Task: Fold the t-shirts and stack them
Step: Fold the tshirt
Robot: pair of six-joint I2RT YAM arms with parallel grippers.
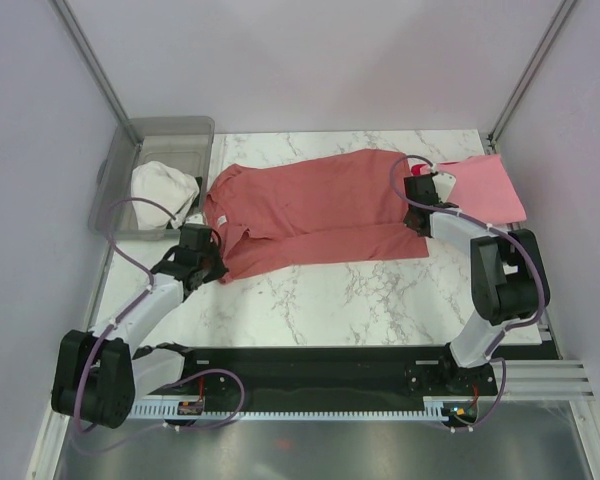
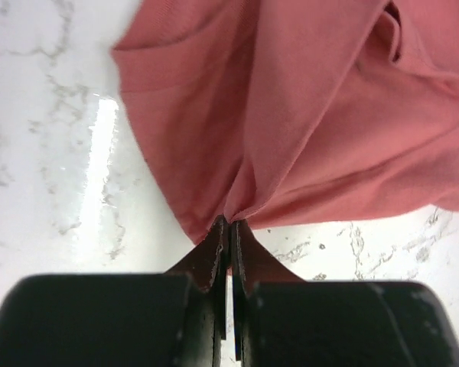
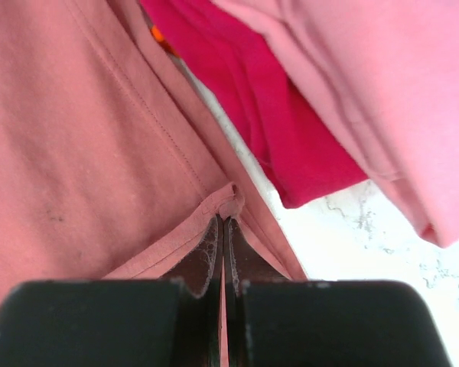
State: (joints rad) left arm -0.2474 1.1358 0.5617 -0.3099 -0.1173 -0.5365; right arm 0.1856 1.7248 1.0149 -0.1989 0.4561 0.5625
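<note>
Marble tabletop [image 1: 380, 300] lies open nearer than the salmon-red t-shirt [image 1: 320, 200] — left gripper [image 2: 229, 225] and right gripper [image 3: 222, 222] pinch its ends; grey bin [image 1: 170, 125], left of it, holds white cloth [image 1: 163, 185].

A white marble-patterned table [image 1: 310, 300] fills the middle of the frame. A salmon-red t-shirt [image 1: 310, 205] lies spread sideways across its upper half, the lower long edge folded over. At the upper right lies a folded light pink t-shirt [image 1: 485, 185], with a bright red t-shirt [image 3: 291, 130] showing from beneath it. A clear plastic bin [image 1: 130, 215] sits at the table's upper left corner.
</note>
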